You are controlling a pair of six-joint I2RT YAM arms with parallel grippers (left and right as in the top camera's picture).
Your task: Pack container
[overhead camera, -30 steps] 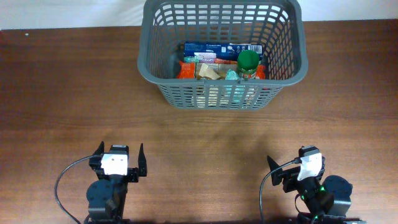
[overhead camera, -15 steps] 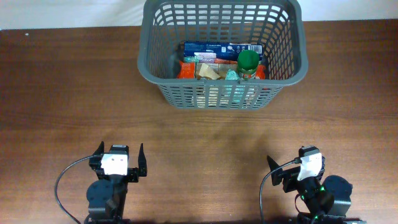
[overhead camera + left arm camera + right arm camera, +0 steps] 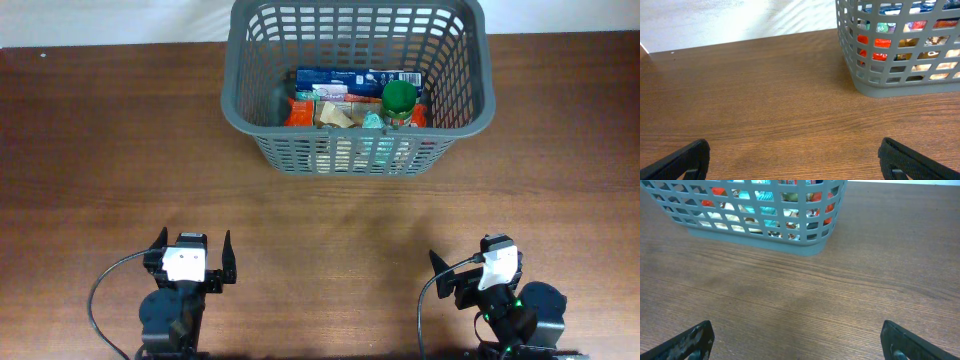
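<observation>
**Basket loaded, both arms parked empty**

The brown wooden table (image 3: 100, 150) carries no loose groceries that any view shows. The large dark grey plastic basket with lattice-slotted sides (image 3: 350, 150) stands at the far middle of it, well apart from both arms. The left gripper (image 3: 193, 243) and the right gripper (image 3: 799, 341) sit at the near edge with fingers spread wide and nothing between them. In the basket lie a long blue flat packet (image 3: 345, 76) against the far wall, orange-red packets (image 3: 298, 112) beneath it, and a green-lidded jar (image 3: 399, 97) upright towards the right. With goods inside, nothing left outside and both grippers empty, the packing looks finished or very nearly so. Anything still to pack would have to lie outside the frames.

Only the overhead view looks down into the basket and sorts its contents. The wrist views catch them as coloured patches through the slots, but show more plainly the wide gap between each pair of fingers and the bare wood ahead.
</observation>
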